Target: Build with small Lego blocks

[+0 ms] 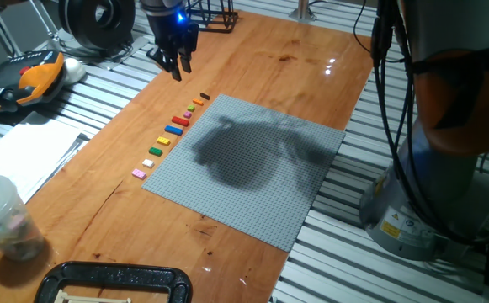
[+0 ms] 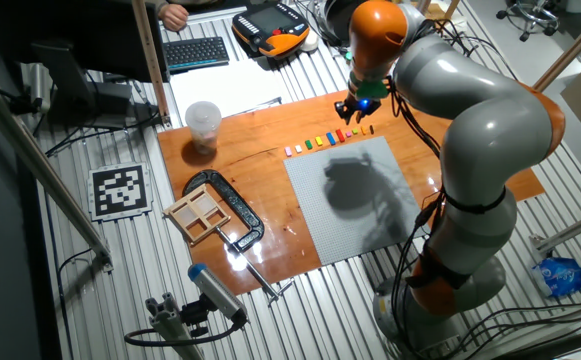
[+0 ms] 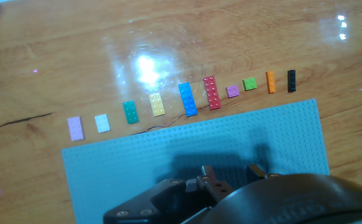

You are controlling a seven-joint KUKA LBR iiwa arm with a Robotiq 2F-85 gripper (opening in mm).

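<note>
My gripper (image 3: 230,177) is filling the bottom of the hand view, its two fingertips (image 3: 207,175) standing a little apart with nothing between them. It is hovering above the wooden table (image 1: 261,59), over the edge of the grey baseplate (image 3: 193,146) beside the row of blocks.

The small Lego blocks (image 3: 187,99) are lying in one row on the bare wood, just beside one edge of the baseplate and parallel to it.
- Sequence along the row: pink (image 3: 75,128), white (image 3: 102,123), green (image 3: 131,112), yellow (image 3: 157,104), blue (image 3: 187,99), red (image 3: 212,93), small pink (image 3: 232,91), small green (image 3: 250,83), orange (image 3: 270,81), dark (image 3: 291,81).
- Each elongated block is lying flat, studs up, its long axis pointing across the row toward the baseplate edge.
- The blocks are sitting apart, none stacked.
</note>
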